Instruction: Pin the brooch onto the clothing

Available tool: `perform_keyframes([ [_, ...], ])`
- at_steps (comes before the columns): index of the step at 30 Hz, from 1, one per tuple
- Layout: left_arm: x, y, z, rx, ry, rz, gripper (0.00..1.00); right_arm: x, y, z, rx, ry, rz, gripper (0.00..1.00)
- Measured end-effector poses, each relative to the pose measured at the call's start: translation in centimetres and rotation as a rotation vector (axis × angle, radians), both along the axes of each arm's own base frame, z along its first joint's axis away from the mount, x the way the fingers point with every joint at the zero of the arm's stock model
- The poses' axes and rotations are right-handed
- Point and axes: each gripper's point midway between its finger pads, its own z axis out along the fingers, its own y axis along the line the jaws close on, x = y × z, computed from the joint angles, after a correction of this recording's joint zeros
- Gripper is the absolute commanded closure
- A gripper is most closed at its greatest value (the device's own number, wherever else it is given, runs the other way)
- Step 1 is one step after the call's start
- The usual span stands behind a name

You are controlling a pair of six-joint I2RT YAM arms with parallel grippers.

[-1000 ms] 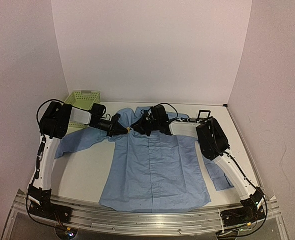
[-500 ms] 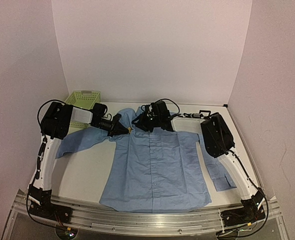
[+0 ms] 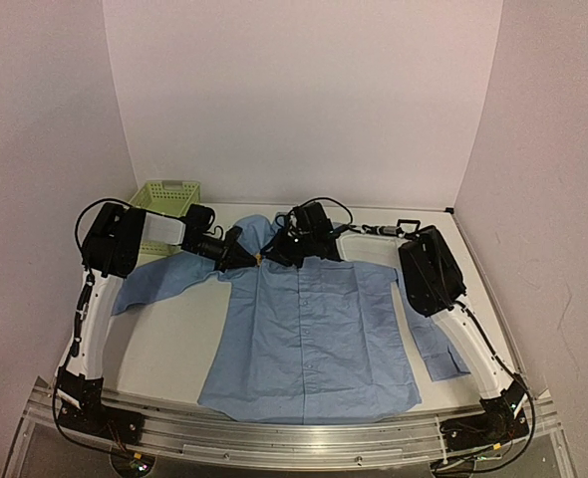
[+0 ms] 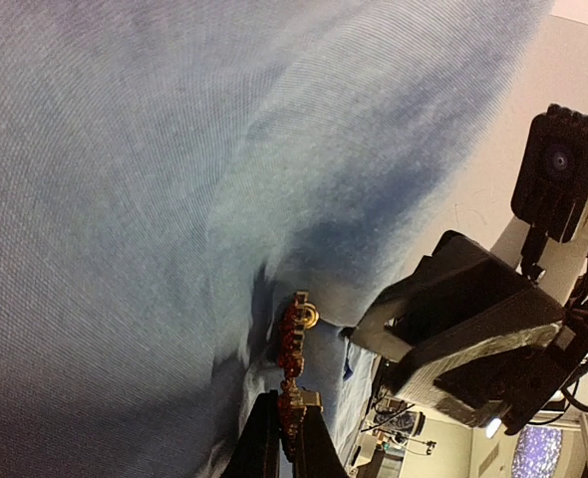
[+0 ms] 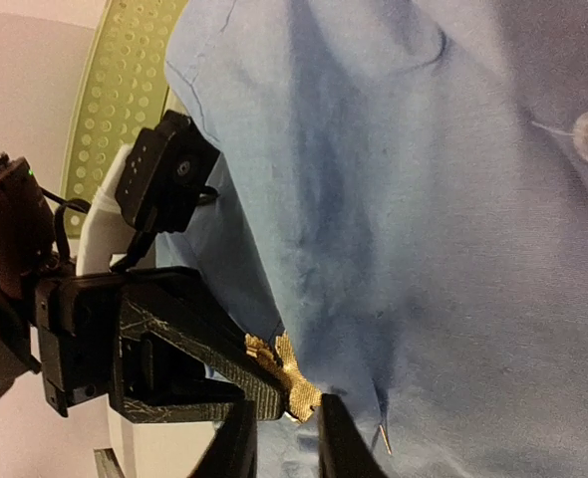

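Observation:
The light blue shirt (image 3: 309, 329) lies flat on the table, collar at the back. My left gripper (image 3: 246, 257) is shut on the small orange-red brooch (image 3: 258, 258) and holds it against the shirt's left chest, just below the collar. In the left wrist view the brooch (image 4: 294, 344) stands edge-on between my fingertips (image 4: 262, 438). My right gripper (image 3: 272, 252) faces it from the right. In the right wrist view its fingers (image 5: 336, 438) stand apart around the brooch's gold back (image 5: 299, 383). A pin tip (image 5: 382, 436) pokes out of the cloth beside them.
A green mesh basket (image 3: 164, 199) stands at the back left, behind my left arm, and shows in the right wrist view (image 5: 125, 90). A small black-framed box (image 3: 406, 227) sits at the back right. The shirt's sleeves spread towards both arms.
My right arm has shifted a little to the left and towards the back, closer to the collar. My left gripper still holds the brooch in the same place.

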Motion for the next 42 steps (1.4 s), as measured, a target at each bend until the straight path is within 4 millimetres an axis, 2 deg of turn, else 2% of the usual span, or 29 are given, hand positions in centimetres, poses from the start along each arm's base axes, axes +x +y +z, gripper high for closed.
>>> perform_keyframes([
  [3,-0.1,-0.1,0.0,0.001,-0.001,-0.003,1.00,-0.3,0.9,-0.6,0.001,-0.001,0.020,0.98],
  [10,-0.1,-0.1,0.0,0.001,-0.006,-0.007,1.00,-0.8,1.6,-0.9,-0.001,0.002,0.029,0.98],
  [18,-0.1,-0.1,-0.1,0.002,-0.006,-0.006,1.00,-0.5,1.6,-0.9,-0.008,-0.028,0.035,0.89],
  [23,-0.1,-0.1,-0.2,0.008,-0.005,-0.001,1.00,-2.0,-0.9,-2.2,-0.110,-0.017,0.015,0.78],
  [26,0.0,-0.1,-0.2,0.008,-0.004,0.000,1.00,-2.5,-1.8,-1.6,-0.151,-0.023,-0.001,0.69],
  [30,0.0,-0.1,-0.1,0.008,-0.001,0.001,1.00,-3.0,-0.9,-0.9,-0.155,-0.046,0.009,0.65],
  [35,0.0,-0.1,-0.2,0.007,0.001,0.003,1.00,-4.7,0.5,-1.1,-0.183,-0.047,0.024,0.61],
  [38,0.0,-0.1,-0.2,0.005,0.000,0.005,1.00,-5.4,0.6,-1.6,-0.215,-0.043,0.022,0.60],
  [42,0.0,-0.1,-0.1,0.004,0.001,0.007,1.00,-5.3,0.1,-2.0,-0.251,-0.049,0.002,0.58],
])
